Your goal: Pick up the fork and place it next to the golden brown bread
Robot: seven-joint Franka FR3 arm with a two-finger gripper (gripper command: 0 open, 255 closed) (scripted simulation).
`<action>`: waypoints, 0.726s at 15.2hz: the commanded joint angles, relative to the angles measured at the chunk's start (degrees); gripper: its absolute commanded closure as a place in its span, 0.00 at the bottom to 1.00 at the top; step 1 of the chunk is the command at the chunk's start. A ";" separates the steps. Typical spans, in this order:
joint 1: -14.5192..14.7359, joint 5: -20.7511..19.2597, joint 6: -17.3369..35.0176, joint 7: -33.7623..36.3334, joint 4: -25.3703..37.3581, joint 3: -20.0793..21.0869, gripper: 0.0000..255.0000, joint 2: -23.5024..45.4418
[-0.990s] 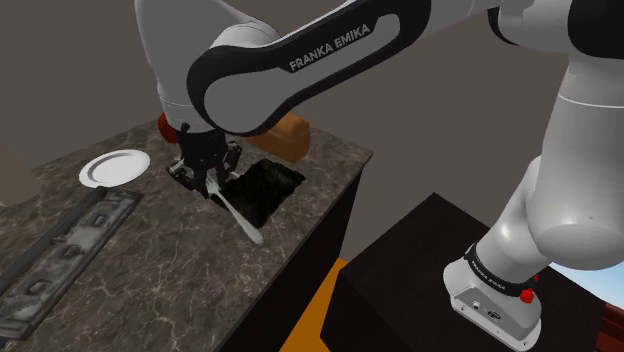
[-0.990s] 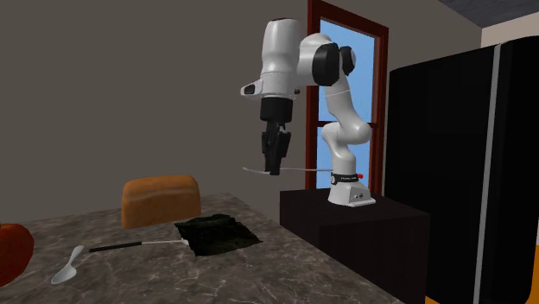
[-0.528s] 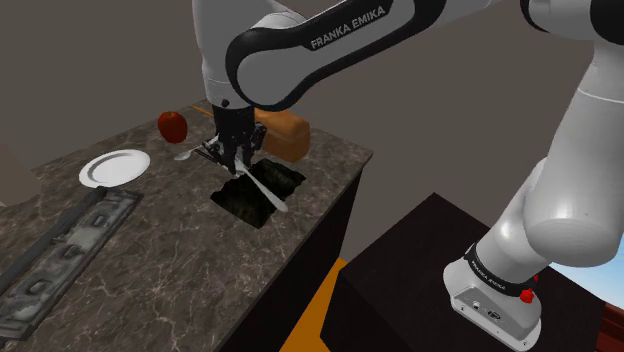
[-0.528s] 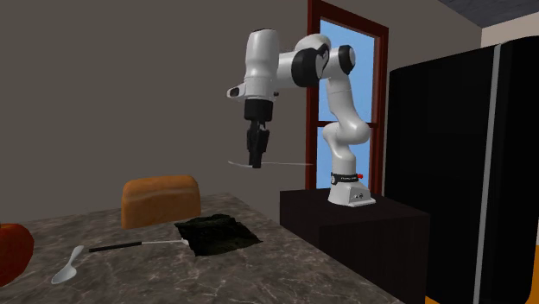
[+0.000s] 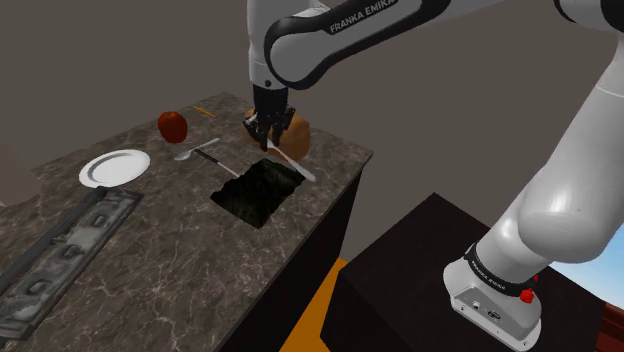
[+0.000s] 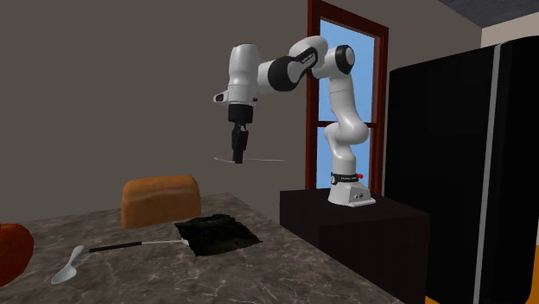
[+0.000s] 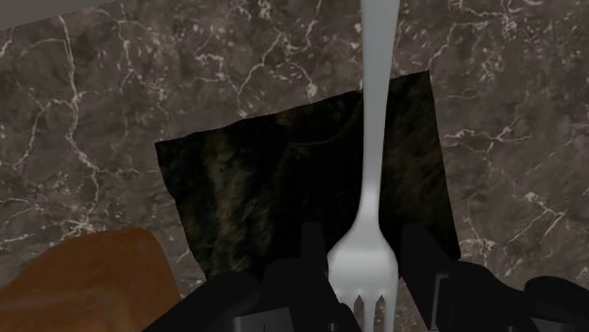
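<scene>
A dark marbled worktop point(image 5: 150, 250) is seen before plain grey-brown walls point(image 6: 104, 86). A red-framed window point(image 6: 370, 86) with blue sky behind it is set beside a tall black cupboard point(image 6: 466, 173).

Pale fork point(image 7: 375, 113) (level, aloft) above and beside golden-brown loaf point(image 6: 161, 200)

White arm point(image 6: 343, 95), dark joints point(image 6: 339, 57), black tool point(image 6: 238, 159)

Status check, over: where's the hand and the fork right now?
Hand shut on fork, held above the dark mat. Bread on the counter beside the mat. Spoon lies near the bread, watch it.
</scene>
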 commanded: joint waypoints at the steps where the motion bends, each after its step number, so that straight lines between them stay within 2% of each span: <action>1: -1.59 0.49 0.37 -2.95 -0.40 -1.06 1.00 -0.16; 11: -9.20 2.42 0.28 -16.97 0.66 -6.43 1.00 0.43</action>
